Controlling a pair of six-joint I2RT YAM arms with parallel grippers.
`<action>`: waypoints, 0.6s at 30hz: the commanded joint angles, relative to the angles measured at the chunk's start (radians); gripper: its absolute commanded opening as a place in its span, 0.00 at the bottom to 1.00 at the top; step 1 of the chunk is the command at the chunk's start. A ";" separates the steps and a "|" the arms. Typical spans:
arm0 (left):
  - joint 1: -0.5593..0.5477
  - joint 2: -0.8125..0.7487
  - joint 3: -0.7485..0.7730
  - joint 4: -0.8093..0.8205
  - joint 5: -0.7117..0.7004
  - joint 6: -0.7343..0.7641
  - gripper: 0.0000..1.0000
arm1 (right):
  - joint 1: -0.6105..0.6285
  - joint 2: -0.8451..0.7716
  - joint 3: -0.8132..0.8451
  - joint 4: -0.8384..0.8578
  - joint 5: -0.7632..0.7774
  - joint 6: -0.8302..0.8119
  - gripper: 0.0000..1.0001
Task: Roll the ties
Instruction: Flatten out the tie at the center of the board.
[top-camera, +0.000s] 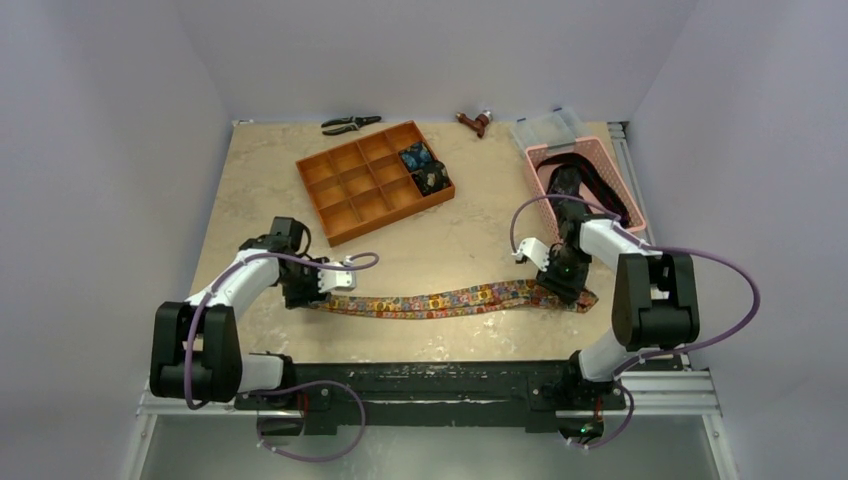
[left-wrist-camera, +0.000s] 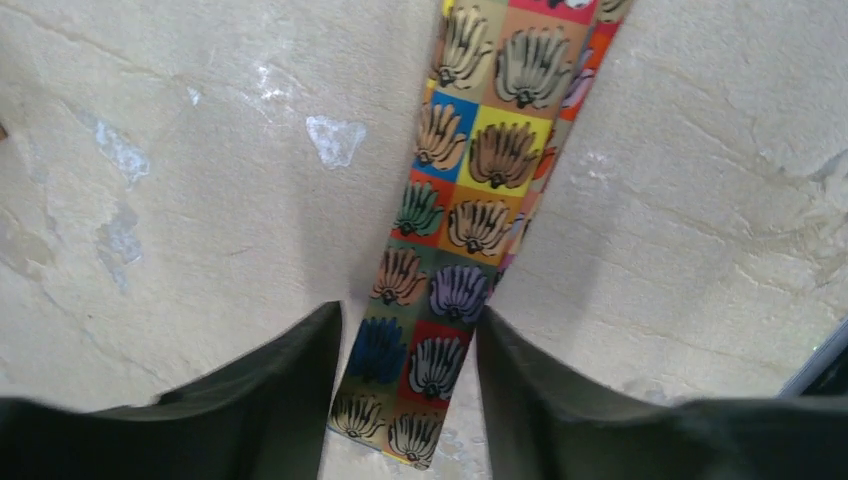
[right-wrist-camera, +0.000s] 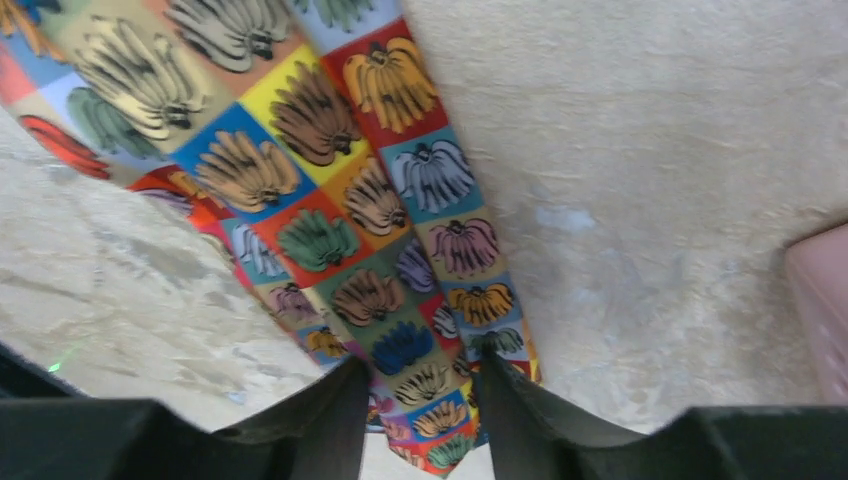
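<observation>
L gripper (left-wrist-camera: 410, 322) jaws parted, straddling narrow end of banana-print tie (top-camera: 450, 299); R gripper (right-wrist-camera: 422, 360) jaws also apart, at its wide end. Tie lies flat, stretched along table (top-camera: 470, 245) front betw. both arms. Two coiled ties (top-camera: 418, 158) sit in orange tray (top-camera: 345, 195), far-right compartments; dark tie (top-camera: 585, 180) in pink basket (top-camera: 580, 148).

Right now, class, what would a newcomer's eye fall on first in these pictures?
The bright banana-print tie stretched across the near table, with the left tool and right tool straddling its ends. Behind it sit an orange tray holding two dark rolled ties, and a pink basket at far right.
</observation>
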 joint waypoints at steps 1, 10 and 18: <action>-0.029 -0.013 0.000 0.031 -0.012 0.008 0.43 | -0.025 0.009 -0.026 0.115 0.103 -0.033 0.35; -0.107 -0.035 0.108 0.029 0.009 -0.170 0.13 | -0.172 -0.018 0.092 0.090 0.209 -0.208 0.09; -0.178 0.039 0.106 0.053 -0.020 -0.233 0.24 | -0.261 0.028 0.076 0.114 0.258 -0.283 0.06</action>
